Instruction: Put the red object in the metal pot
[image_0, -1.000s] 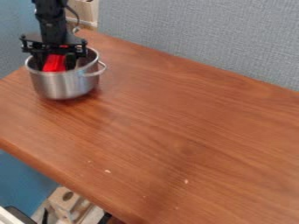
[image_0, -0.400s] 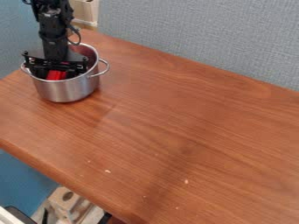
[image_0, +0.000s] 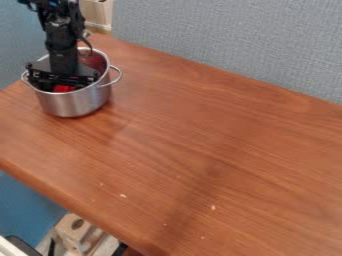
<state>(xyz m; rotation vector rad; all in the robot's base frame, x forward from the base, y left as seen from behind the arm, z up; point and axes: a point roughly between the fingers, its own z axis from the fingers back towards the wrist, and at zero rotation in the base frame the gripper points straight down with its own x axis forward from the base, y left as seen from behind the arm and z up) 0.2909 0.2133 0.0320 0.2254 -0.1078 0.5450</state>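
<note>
The metal pot (image_0: 78, 100) stands at the far left of the wooden table, shiny and round with a small handle on its right side. My black gripper (image_0: 59, 76) reaches straight down into its mouth. The red object (image_0: 64, 85) shows as a red patch inside the pot, between and below the fingers. The jaws stand shut on it, and their tips are hidden below the rim.
The brown wooden table (image_0: 201, 140) stretches to the right and front of the pot, with its front edge running diagonally at the lower left. A blue-grey wall (image_0: 241, 40) rises close behind. A white fitting (image_0: 96, 12) sits on the wall just behind the arm.
The gripper has sunk lower into the pot with the red object, which now shows less above the rim. The pot has shifted slightly to the left.
</note>
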